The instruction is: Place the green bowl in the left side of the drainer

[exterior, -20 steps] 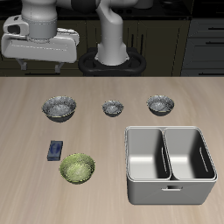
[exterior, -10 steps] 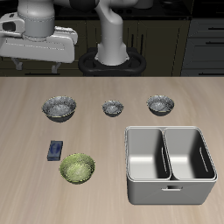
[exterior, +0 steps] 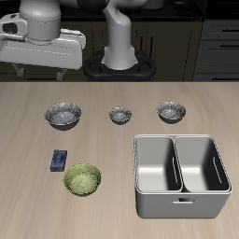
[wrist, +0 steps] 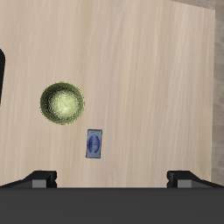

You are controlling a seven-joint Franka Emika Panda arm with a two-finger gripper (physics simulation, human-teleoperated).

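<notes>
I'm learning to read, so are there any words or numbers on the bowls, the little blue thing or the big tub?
No words or numbers can be read anywhere.
Small blue box: a dark blue oval mark on top, too blurred to read.
Green bowl: only mottled colour, no writing.
Three grey bowls: just a pattern, no writing.
Drainer: plain grey metal, no label.
</notes>
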